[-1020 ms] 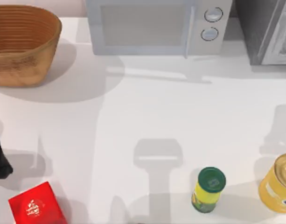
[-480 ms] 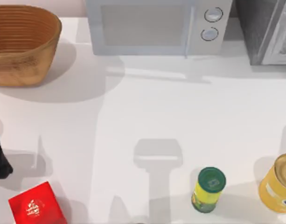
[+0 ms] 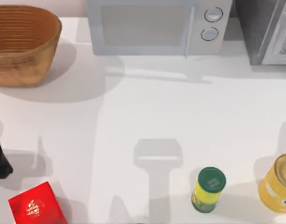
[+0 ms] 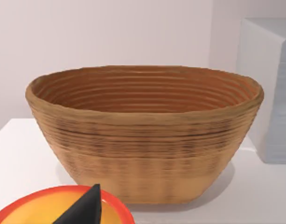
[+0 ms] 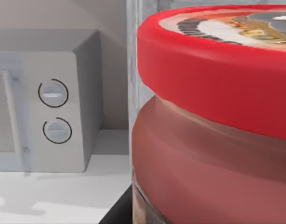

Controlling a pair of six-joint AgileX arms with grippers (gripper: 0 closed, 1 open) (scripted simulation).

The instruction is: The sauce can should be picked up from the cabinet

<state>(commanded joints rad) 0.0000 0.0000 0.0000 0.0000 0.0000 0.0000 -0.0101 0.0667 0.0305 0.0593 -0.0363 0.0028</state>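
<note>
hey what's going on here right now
The right wrist view sits very close to the sauce can, red lid on a reddish body, with the microwave behind it. The cabinet stands at the table's far right corner in the top view. The left wrist view faces the wicker basket. On the table's near side stand a yellow-green can, a bigger yellow can and a red box.

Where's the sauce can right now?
The sauce can looms close in the right wrist view, its red top up, in front of the cabinet, with the white microwave farther off beside it.
</note>
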